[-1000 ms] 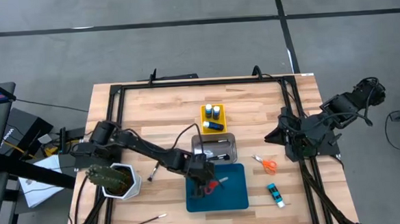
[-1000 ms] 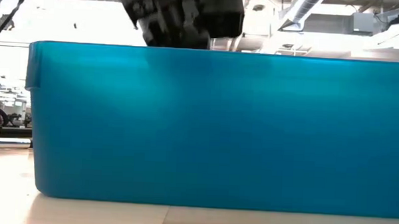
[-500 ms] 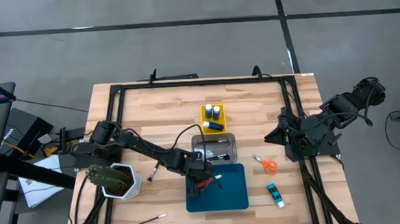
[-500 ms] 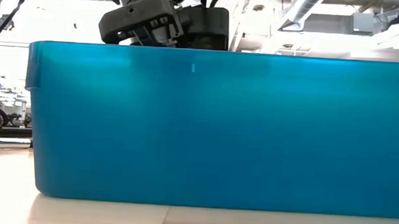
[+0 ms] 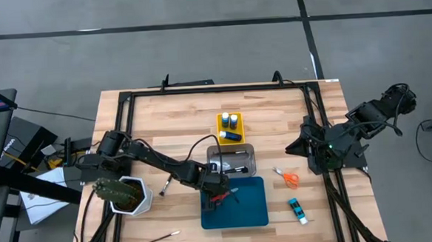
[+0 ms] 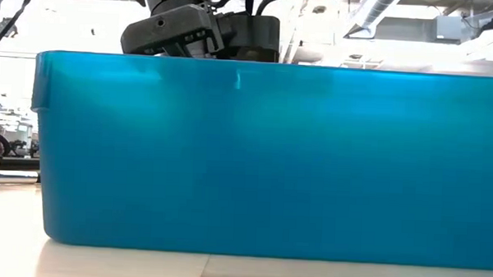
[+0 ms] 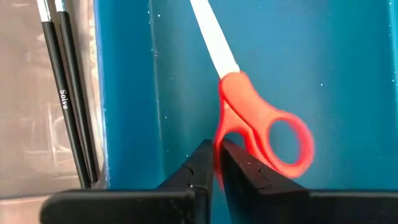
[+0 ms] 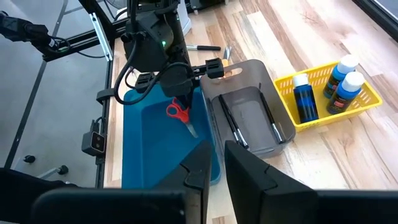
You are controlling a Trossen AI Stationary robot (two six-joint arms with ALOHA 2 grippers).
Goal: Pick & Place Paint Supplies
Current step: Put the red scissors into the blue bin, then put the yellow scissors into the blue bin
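Cactus (image 5: 120, 191) at table's left edge. Left gripper (image 5: 216, 196) over blue tray (image 5: 254, 211), fingers (image 7: 200, 174) nearly together, pinching handle of red scissors (image 7: 258, 127) lying in the tray. Yellow tray (image 5: 230, 137) behind holds blue bottles (image 5: 230, 122). Orange scissors (image 5: 287, 177) and another bottle (image 5: 298, 210) lie farther right. Right gripper (image 8: 214, 171) parked at right edge, fingers narrowly parted, holding nothing.

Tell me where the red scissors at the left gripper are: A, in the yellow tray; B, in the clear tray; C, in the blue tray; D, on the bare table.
C: the red scissors lie on the floor of the blue tray, right at the left gripper; the clear tray beside it holds brushes.
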